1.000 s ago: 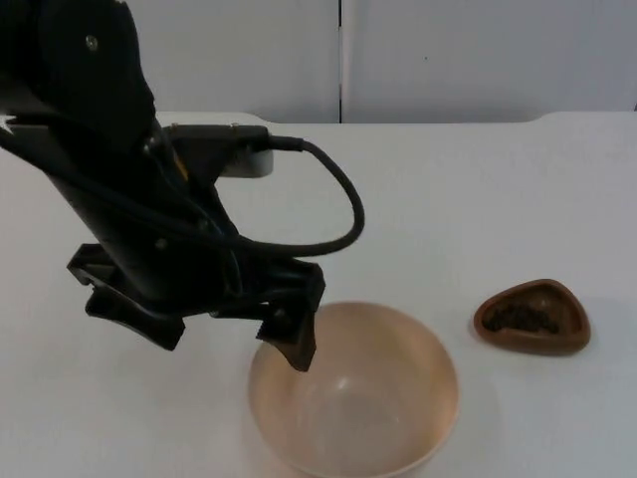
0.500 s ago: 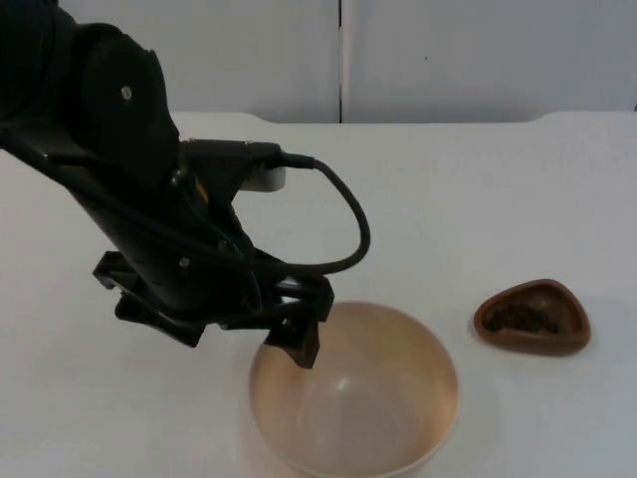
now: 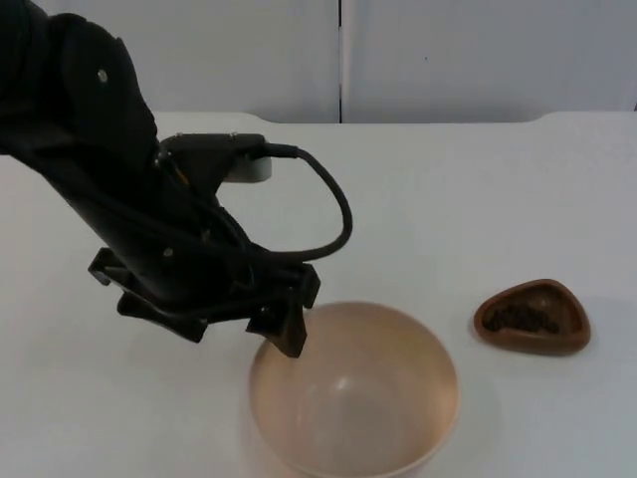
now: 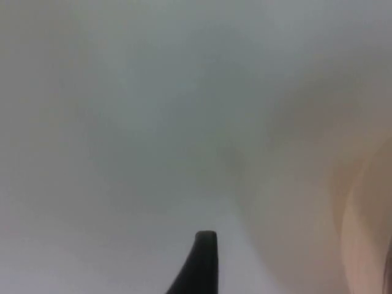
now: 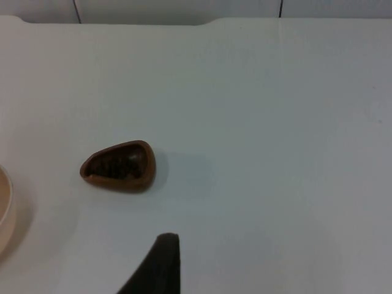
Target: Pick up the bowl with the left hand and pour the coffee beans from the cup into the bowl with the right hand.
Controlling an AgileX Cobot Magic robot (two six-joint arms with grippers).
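While the left tool (image 3: 284, 334) is partly shut at the bowl's (image 3: 398, 438) rim, the cup (image 3: 532, 318) sits apart.

I am looking at the left arm (image 3: 109, 189), and it is showing up black all over. It is thick and has a big round joint. A small silver screw (image 3: 103, 75) is shining on that joint. The left gripper (image 3: 224, 324) is black too, with blocky parts and a pointed finger (image 3: 289, 337). I am seeing one black fingertip of the right gripper (image 5: 160, 269), which is getting thinner toward its tip.
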